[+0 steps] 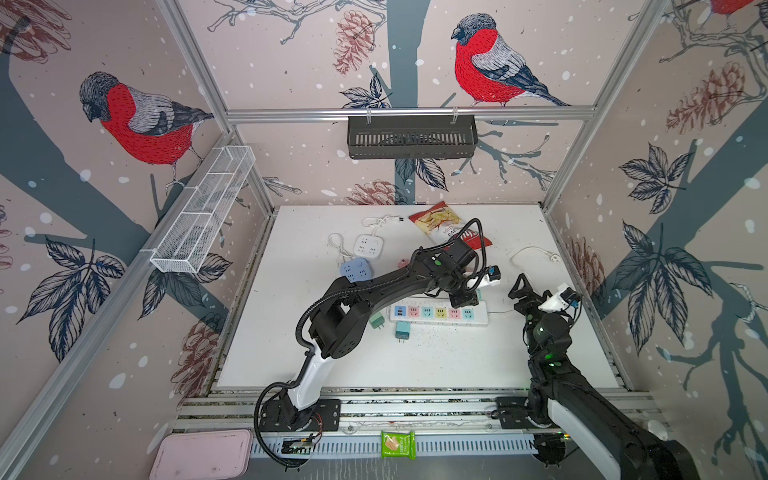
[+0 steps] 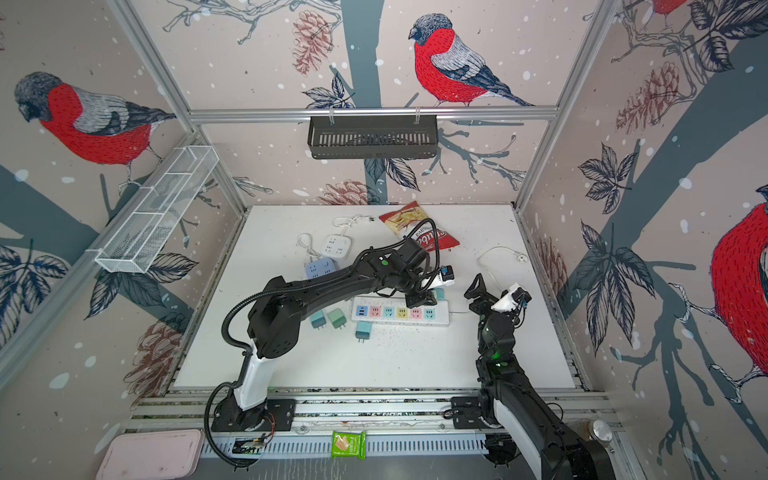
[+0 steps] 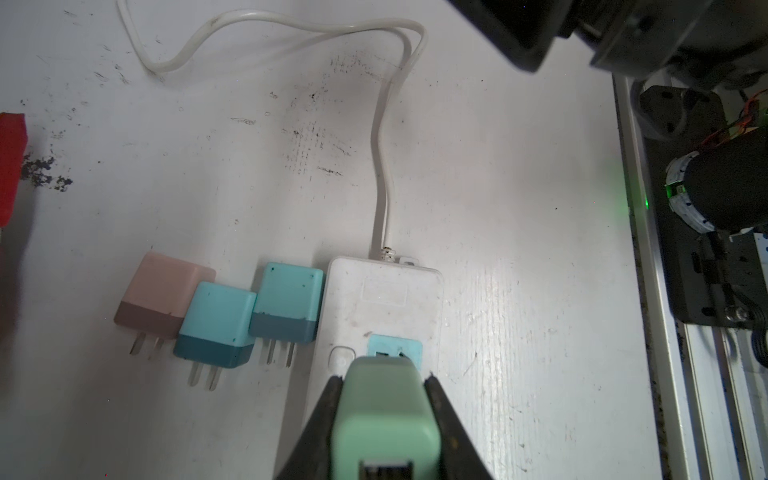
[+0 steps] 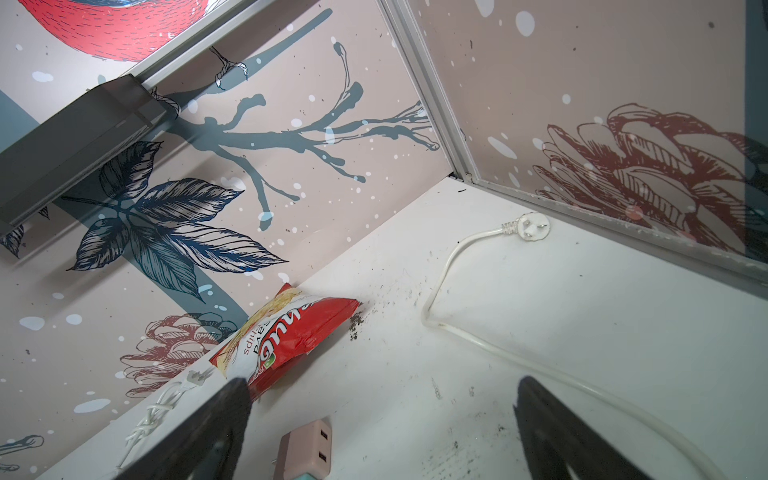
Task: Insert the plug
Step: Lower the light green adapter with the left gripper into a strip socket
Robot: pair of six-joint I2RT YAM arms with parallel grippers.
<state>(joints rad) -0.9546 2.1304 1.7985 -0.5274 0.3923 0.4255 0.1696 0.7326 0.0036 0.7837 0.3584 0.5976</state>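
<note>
**Left gripper** (image 3: pixel 384 384): jaws pinching the mint-green plug (image 3: pixel 386 419) by its sides, over the cord end of the power strip (image 3: pixel 382 299). The plug body covers part of the strip's pale-blue socket (image 3: pixel 395 347), so whether the prongs are seated cannot be told.

**Along one long edge of the strip:** grey-based adapter (image 3: pixel 286 303) just beside the strip, then teal adapter (image 3: pixel 216 324), with pink adapter (image 3: pixel 162 291) farthest from it. The white cord (image 3: pixel 382 166) loops away from the strip's end.

**Right gripper** (image 4: pixel 382 384): jaws spread wide and empty, apart from the strip, off its cord end.

**Chip bag** (image 1: pixel 449 228): beyond the strip, towards the back wall.
</note>
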